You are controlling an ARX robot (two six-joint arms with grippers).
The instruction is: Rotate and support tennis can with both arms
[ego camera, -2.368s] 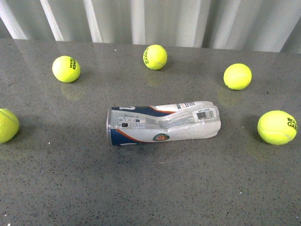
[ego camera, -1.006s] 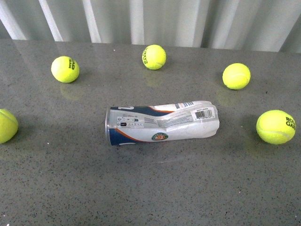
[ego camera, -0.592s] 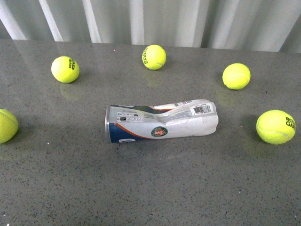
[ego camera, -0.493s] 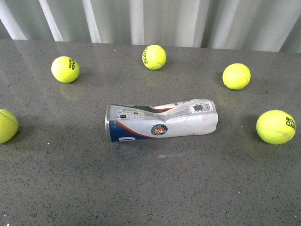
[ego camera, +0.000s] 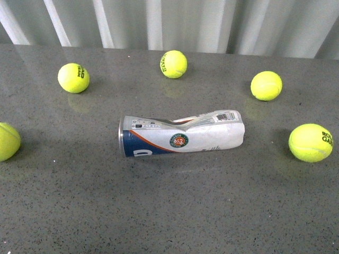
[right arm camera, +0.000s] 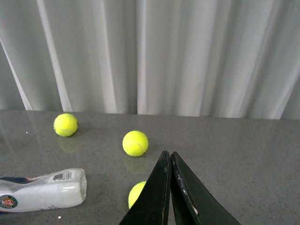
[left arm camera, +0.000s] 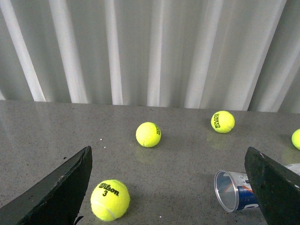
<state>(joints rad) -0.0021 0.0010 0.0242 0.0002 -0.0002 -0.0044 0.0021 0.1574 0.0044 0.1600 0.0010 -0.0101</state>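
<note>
Left gripper (left arm camera: 168, 157) spread wide; right gripper (right arm camera: 168, 154) pressed together.
The tennis can (ego camera: 183, 141) lies on its side, dented midway, with yellow balls (ego camera: 174, 64) scattered around it.

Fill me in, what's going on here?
Nothing is being handled yet. The dented can lies on its side on the table, open end toward the robot's left, five balls scattered around it. No arm shows in the front view, and neither claw touches the can. The left claw is open; the right claw is shut, empty.
</note>
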